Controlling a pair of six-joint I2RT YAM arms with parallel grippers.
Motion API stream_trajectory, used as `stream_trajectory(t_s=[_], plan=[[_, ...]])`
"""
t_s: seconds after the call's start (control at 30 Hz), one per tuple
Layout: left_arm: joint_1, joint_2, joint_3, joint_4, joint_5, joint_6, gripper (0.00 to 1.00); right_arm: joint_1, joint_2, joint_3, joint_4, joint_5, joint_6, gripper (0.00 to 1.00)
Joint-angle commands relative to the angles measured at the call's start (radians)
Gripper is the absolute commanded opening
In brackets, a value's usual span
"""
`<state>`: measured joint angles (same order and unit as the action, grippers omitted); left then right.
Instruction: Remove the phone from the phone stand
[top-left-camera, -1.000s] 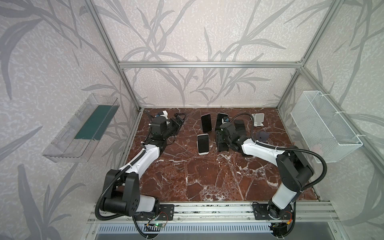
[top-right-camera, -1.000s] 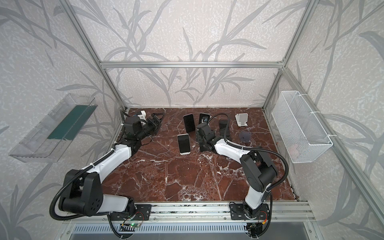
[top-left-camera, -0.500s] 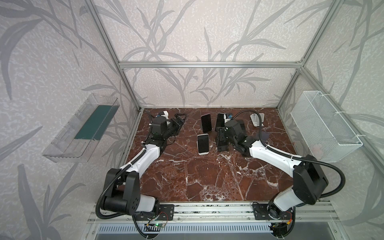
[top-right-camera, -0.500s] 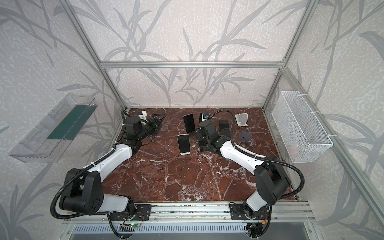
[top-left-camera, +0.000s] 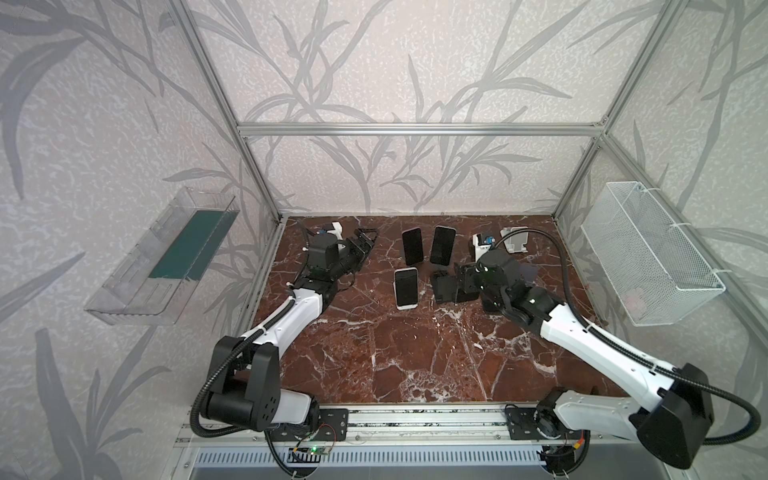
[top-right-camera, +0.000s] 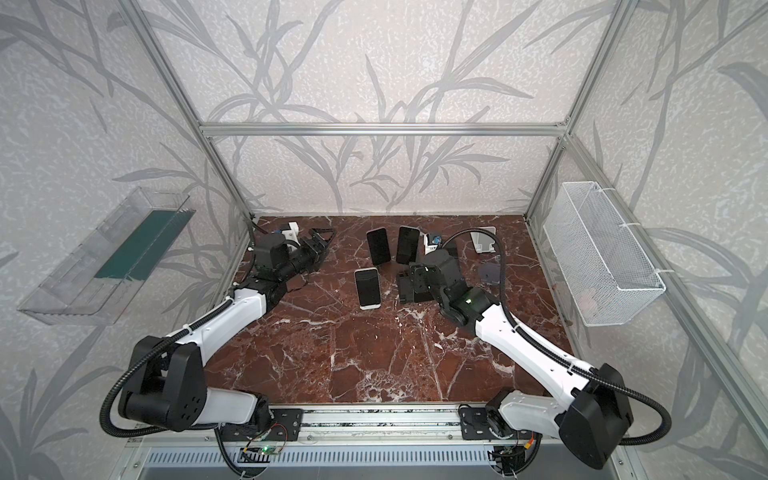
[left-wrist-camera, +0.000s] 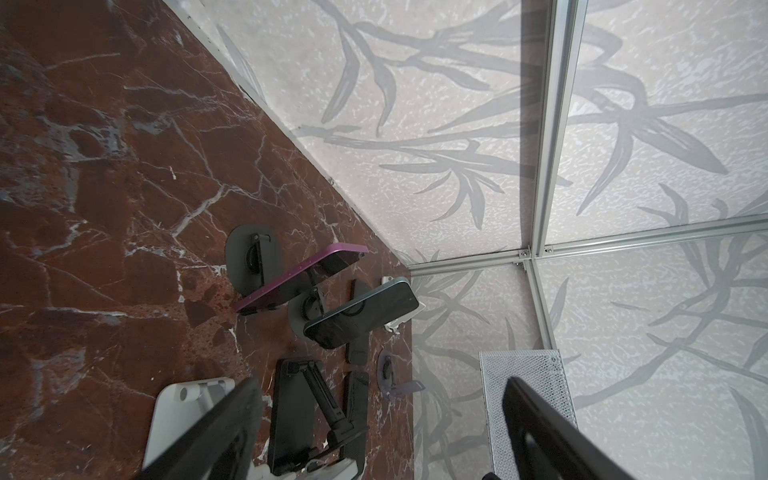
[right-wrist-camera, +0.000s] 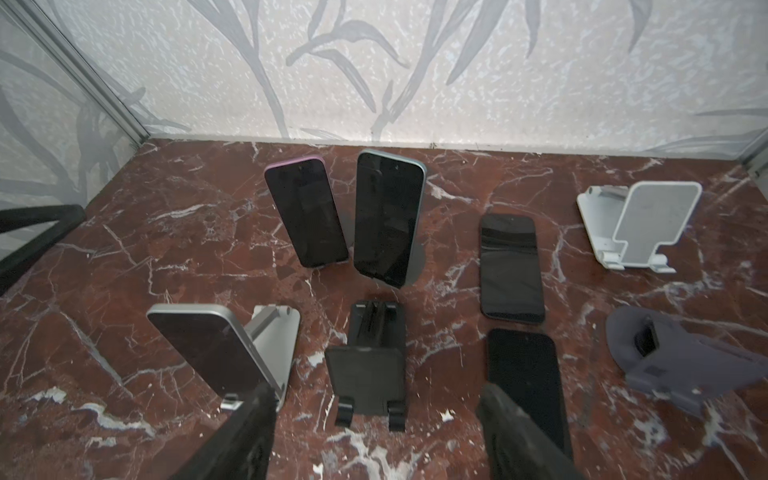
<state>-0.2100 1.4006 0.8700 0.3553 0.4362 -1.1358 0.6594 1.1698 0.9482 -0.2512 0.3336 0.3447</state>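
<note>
Right arm (top-left-camera: 582, 336) has swung its elbow down toward the front right corner of the table (top-left-camera: 415, 365); no phone is held yet.

Nearest us, the right gripper (right-wrist-camera: 376, 399) hangs with jaws apart and empty, straddling the matte black stand (right-wrist-camera: 365, 365), also empty. Two dark glossy phones (right-wrist-camera: 513, 266) lie flat beside it. Mid-table, the silver-edged phone (right-wrist-camera: 208, 353) leans on its white plastic stand (right-wrist-camera: 278, 332), likely our next target. We would pinch its smooth long edges and lift clear of the lip before pulling away, so the light stand stays put. Farther on, a purple phone (right-wrist-camera: 305, 216) and a teal phone (right-wrist-camera: 388, 216) lean near the back edge. At the back left corner, the left gripper (left-wrist-camera: 382, 388) is spread and empty.
</note>
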Motion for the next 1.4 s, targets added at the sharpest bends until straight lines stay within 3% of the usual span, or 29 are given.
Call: stream_trajectory(t_s=[0.0,0.23,0.4,0.63,0.87,1.37], plan=[[-0.011,-0.009,0.023,0.0,-0.007,0.018,0.9,0.003,-0.075,-0.027,-0.135,0.004,0.023,0.61],[-0.014,0.005,0.034,-0.013,0.003,0.024,0.91,0.004,-0.252,-0.104,-0.387,0.027,0.067,0.6],[-0.012,0.005,0.038,0.001,0.021,0.002,0.91,0.002,-0.301,-0.194,-0.45,0.038,0.082,0.6],[-0.012,0.016,0.046,0.015,0.048,-0.013,0.91,-0.008,-0.243,-0.294,-0.426,0.04,0.129,0.6],[-0.005,0.024,0.052,0.013,0.054,-0.014,0.9,-0.092,-0.159,-0.339,-0.396,-0.087,0.143,0.6],[-0.002,0.031,0.046,0.003,0.039,0.001,0.9,-0.186,0.096,-0.328,-0.237,-0.175,0.122,0.61]])
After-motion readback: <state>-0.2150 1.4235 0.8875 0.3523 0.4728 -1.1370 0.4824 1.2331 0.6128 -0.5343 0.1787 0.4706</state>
